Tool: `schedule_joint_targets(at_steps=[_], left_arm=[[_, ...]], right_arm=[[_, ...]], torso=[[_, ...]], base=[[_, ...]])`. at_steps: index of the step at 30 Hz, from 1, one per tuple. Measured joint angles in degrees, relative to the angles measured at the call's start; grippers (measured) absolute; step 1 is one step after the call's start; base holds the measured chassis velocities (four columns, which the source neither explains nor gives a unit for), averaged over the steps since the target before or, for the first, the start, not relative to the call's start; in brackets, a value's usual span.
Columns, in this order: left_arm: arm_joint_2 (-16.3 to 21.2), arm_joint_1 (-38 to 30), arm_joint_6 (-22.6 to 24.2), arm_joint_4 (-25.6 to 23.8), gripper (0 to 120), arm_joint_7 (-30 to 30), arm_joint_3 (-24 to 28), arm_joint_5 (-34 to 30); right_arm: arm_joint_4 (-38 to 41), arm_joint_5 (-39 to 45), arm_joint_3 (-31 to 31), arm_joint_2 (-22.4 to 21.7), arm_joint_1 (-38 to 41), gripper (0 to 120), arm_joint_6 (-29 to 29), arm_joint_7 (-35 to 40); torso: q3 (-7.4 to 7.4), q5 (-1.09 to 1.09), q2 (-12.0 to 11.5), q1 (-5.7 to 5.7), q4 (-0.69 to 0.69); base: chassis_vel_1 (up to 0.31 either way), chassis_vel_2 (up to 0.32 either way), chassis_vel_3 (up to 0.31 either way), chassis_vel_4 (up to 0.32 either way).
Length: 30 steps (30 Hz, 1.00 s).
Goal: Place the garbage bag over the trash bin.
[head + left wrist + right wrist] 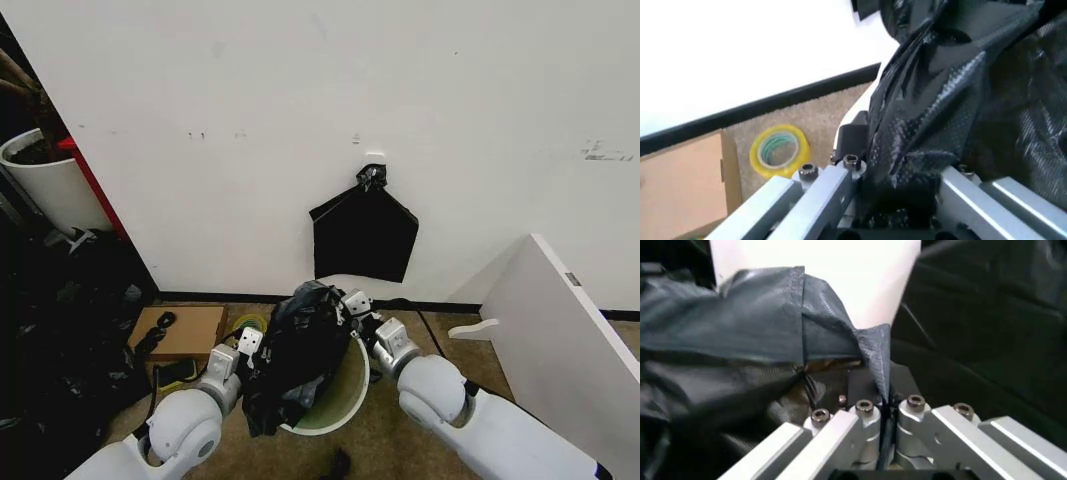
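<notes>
The white trash bin (345,405) stands on the carpet just in front of me, close to the wall. The garbage bag (300,350), black and crinkled, lies bunched over the bin's left half and hangs down its near side. My left gripper (250,345) is at the bag's left edge; in the left wrist view a thin layer of the garbage bag (940,100) is pinched in the left gripper (907,150). My right gripper (362,308) is at the bin's far rim. The right gripper (883,385) is pinched shut on a thin edge of the garbage bag (760,325).
A flat black bag (365,235) hangs from a wall hook above the bin. A white board (560,330) leans at the right. A cardboard box (180,330), a yellow tape roll (779,150) and dark clutter (60,320) lie to the left, below a white plant pot (45,180).
</notes>
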Motion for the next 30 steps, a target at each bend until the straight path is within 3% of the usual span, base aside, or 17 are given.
schedule_joint_targets(at_steps=[10, 18, 24, 30], left_arm=[[0.26, 0.86, -2.45, -0.59, 1, 1.63, -0.32, 2.33], [-0.23, 1.26, -3.11, -0.7, 1, 1.39, -0.49, 2.2], [-1.33, 1.05, -1.51, -0.4, 1, -0.85, -1.26, -2.28], [-1.42, 0.99, -1.34, -0.04, 1, -1.21, -1.45, -3.3]], right_arm=[[-2.72, 1.48, 0.36, -1.93, 0.66, 0, -0.25, -1.48], [-1.44, 3.19, 1.14, -4.27, -1.3, 0, 3.04, -3.97], [2.01, 6.51, 4.99, -6.18, -6.26, 26, 7.22, -3.9], [4.71, 8.97, 9.68, -7.17, -9.46, 44, 8.33, -5.82]], torso=[[0.0, 0.0, 0.0, 0.0, 0.0], [0.0, 0.0, 0.0, 0.0, 0.0], [0.0, -0.01, 0.0, 0.0, -0.01], [0.0, 0.0, 0.0, 0.0, 0.0]], base=[[0.0, 0.0, 0.0, 0.0], [0.0, 0.0, 0.0, 0.0], [0.0, 0.0, 0.0, 0.0], [0.0, 0.0, 0.0, 0.0]])
